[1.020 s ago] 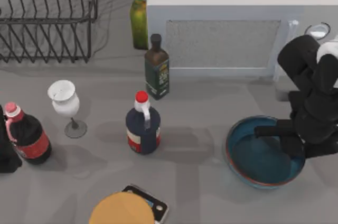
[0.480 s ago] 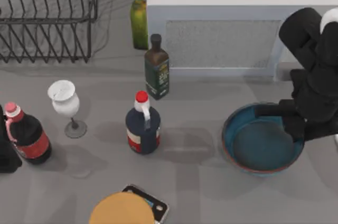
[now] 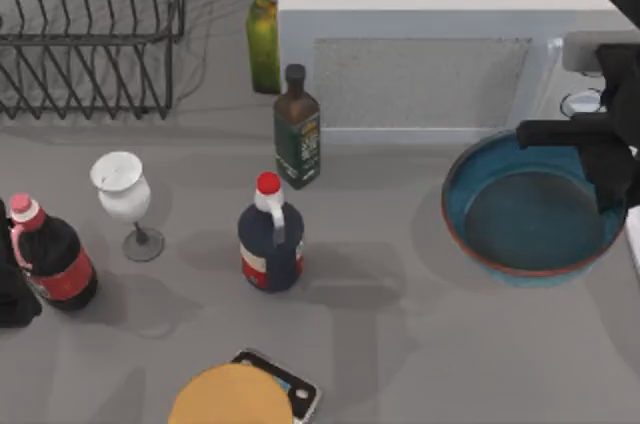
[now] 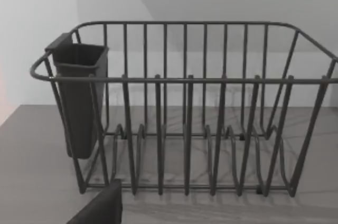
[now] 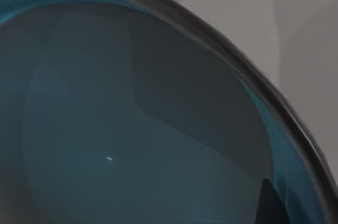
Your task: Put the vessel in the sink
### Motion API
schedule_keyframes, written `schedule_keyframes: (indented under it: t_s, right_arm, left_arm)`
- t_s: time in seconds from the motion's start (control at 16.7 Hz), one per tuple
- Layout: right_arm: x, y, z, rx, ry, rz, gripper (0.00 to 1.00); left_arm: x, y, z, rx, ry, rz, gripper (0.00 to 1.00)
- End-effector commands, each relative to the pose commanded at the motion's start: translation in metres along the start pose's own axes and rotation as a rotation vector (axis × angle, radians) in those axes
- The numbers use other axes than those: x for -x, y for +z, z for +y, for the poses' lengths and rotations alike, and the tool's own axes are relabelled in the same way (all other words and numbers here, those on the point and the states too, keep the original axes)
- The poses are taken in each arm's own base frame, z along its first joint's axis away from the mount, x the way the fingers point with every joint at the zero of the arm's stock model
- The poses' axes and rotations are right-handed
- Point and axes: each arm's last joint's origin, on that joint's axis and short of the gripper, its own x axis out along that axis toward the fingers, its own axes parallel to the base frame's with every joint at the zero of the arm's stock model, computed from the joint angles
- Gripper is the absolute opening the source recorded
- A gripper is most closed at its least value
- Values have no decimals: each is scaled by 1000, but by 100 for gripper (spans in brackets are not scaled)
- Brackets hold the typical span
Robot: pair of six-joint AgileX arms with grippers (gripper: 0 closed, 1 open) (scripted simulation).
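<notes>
Teal bowl (image 3: 530,209) gripped at its right rim by right fingers (image 3: 608,179), near bench's right edge, lifted probably for carrying toward sink.

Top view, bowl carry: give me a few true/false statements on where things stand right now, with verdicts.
1. The teal bowl sits at the top view's right side, with the right pincer at its rim. True.
2. The white wine glass lies tipped over. False: it stands upright, near the red-capped dark bottle.
3. The green-capped bottle stands farther from the camera's near edge than the dark brown bottle. True.
4. The dish rack holds plates. False: the left wrist view shows its slots bare, with a dark cup hung on one end.
5. The tan disc rests inside the bowl. False: it sits at the near edge, well left of the bowl.
</notes>
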Motion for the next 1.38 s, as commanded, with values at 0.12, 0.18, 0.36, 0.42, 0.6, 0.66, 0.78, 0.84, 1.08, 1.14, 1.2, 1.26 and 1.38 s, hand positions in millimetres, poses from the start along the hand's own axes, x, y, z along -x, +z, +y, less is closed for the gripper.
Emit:
schedule_keyframes:
  t_s: [0.12,0.18,0.36,0.42,0.6,0.66,0.78,0.84,1.08,1.14,1.2,1.26,1.38]
  right_arm:
    - [4,-1,-1,0,2,-4,0]
    - [4,-1,-1,0,2,-4,0]
    - [2,-1,1,2,1,-1,0]
    - [0,0,-2,-4,2,-1,0]
    - [-19,11,-27,-65,18,-13,0]
    - [-28,16,-41,-101,28,-25,0]
    - [-49,25,-77,-191,54,-67,0]
    - [-61,27,-98,-241,68,-100,0]
    - [-101,26,-182,-417,113,-343,0]
    - [-108,23,-202,-446,115,-433,0]
    - [-114,20,-219,-466,111,-530,0]
    - [-117,16,-235,-476,102,-633,0]
    - [-119,8,-258,-460,73,-842,0]
  left_arm:
    - [0,0,0,0,0,0,100]
    - [0,0,0,0,0,0,100]
    - [0,0,0,0,0,0,100]
    - [0,0,0,0,0,0,100]
    - [0,0,0,0,0,0,100]
    - [0,0,0,0,0,0,100]
    - [0,0,0,0,0,0,100]
    - [0,0,0,0,0,0,100]
    - [0,0,0,0,0,0,100]
    - [0,0,0,0,0,0,100]
    - [0,0,0,0,0,0,100]
    - [0,0,0,0,0,0,100]
    - [0,0,0,0,0,0,100]
